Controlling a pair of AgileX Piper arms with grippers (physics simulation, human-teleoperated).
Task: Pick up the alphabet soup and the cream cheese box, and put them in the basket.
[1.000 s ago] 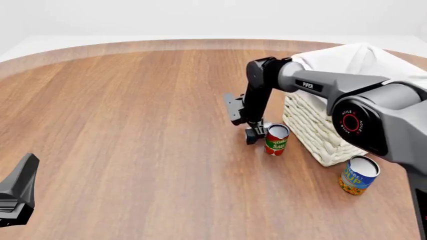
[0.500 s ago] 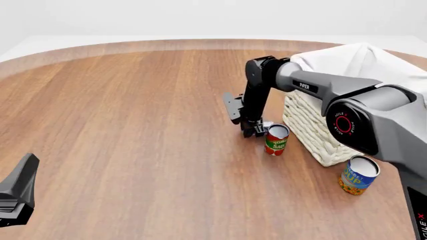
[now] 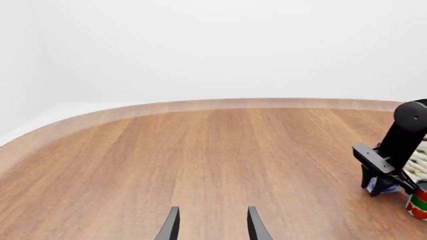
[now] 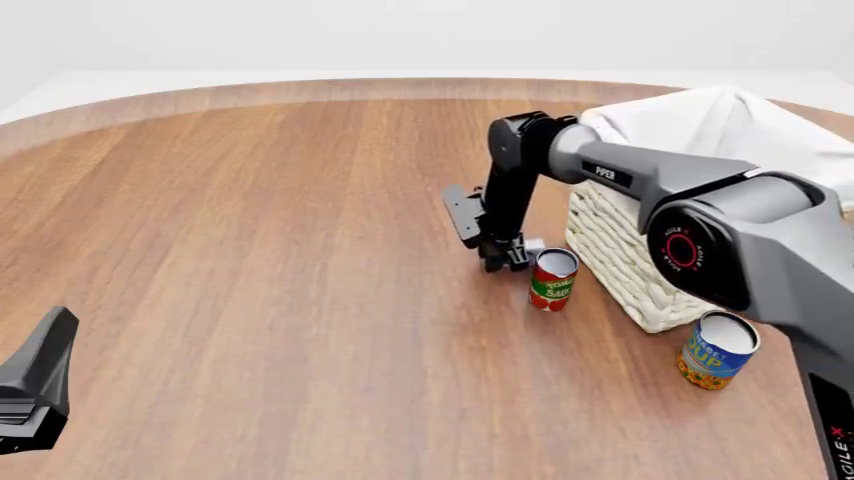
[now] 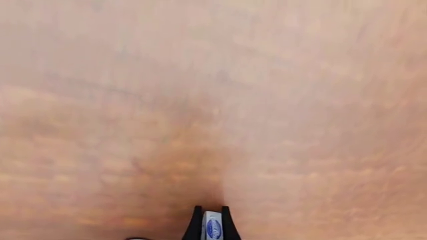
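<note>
My right gripper (image 4: pixel 506 260) hangs low over the table, just left of the basket (image 4: pixel 627 260). In the right wrist view its fingers (image 5: pixel 196 225) are shut on the small blue and white cream cheese box (image 5: pixel 212 227). From the front, a white corner of that box (image 4: pixel 533 246) peeks out beside the gripper. The alphabet soup (image 4: pixel 718 350) stands upright at the basket's near corner, far from both grippers. My left gripper (image 3: pixel 212 227) stays open and holds nothing, low at the near left (image 4: pixel 38 380).
A slim red and green can (image 4: pixel 551 280) stands right beside the right gripper, between it and the basket's woven wall. The white cloth liner (image 4: pixel 727 120) drapes over the basket's rim. The rectangular wooden table (image 4: pixel 267 250) stretches bare to the left.
The right gripper has risen slightly and drawn a little away from the red and green can, with the box between its fingers. The left arm has not moved.
</note>
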